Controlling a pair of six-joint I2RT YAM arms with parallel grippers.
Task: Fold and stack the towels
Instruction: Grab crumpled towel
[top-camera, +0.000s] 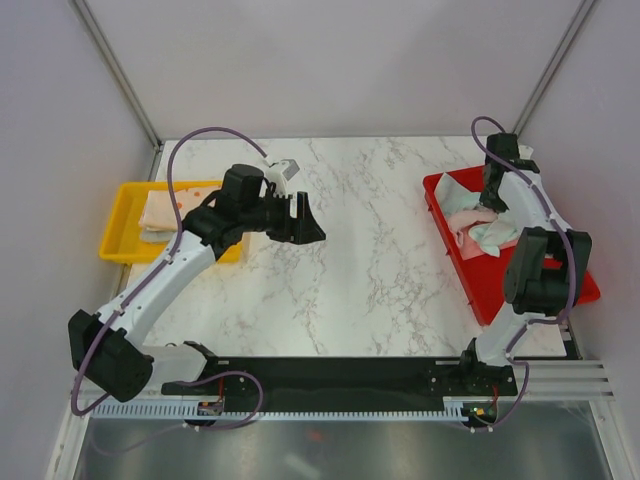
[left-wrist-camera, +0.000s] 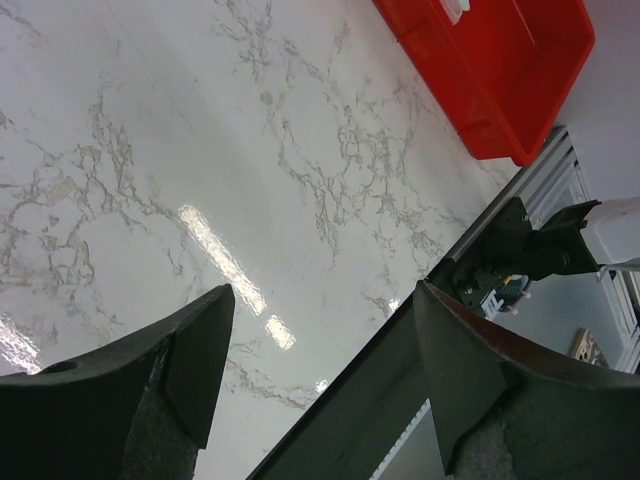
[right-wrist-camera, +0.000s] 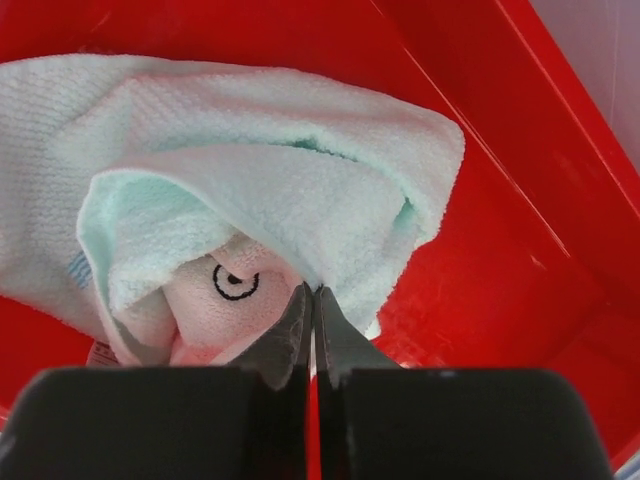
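Towels (top-camera: 480, 225) are lying crumpled in the one red plastic tray (right-wrist-camera: 520, 200) at 3 o'clock: one mint-green terry towel (right-wrist-camera: 300, 190) is draping over one pink printed towel (right-wrist-camera: 225, 290), with possibly a white third. At the mint hem the right claw (right-wrist-camera: 310, 300) is pressing closed. I cannot tell if cloth is caught; it should be pinching a single layer. Over the marble tabletop (top-camera: 360, 250) the left claw (left-wrist-camera: 322, 300) is hovering wide and empty. One yellow plastic tray (top-camera: 125, 215) at 9 o'clock is holding folded towels (top-camera: 165, 210), number unclear.

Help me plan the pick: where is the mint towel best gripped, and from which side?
Probably the loose lip of the mint towel, where it arches over the pink towel. Come from above on that open side: the edge stands raised, seemingly with room beneath for a finger.
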